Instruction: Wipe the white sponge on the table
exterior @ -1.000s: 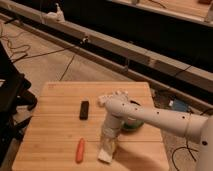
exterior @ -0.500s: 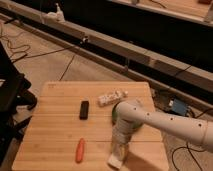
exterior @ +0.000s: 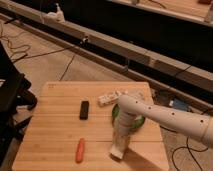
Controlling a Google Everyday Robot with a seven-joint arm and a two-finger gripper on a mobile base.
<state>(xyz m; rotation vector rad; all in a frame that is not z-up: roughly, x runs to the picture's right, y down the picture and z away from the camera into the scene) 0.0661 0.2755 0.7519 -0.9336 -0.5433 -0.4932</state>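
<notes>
The table [exterior: 55, 130] is a pale wood plank top filling the lower part of the camera view. My white arm reaches in from the right and bends down to the table's front right. My gripper [exterior: 119, 148] points down at a slant there and is shut on the white sponge [exterior: 116, 154], which rests on the wood. The sponge's upper part is hidden by the gripper.
An orange carrot [exterior: 80, 150] lies left of the sponge. A black block [exterior: 84, 109] lies mid-table. A lumpy white strip [exterior: 111, 97] lies at the back. A green object [exterior: 137, 123] sits partly under my arm. The table's front right edge is close.
My gripper has slid a little to the right along the table's front with the sponge under it. The carrot, black block and white strip have not moved.
</notes>
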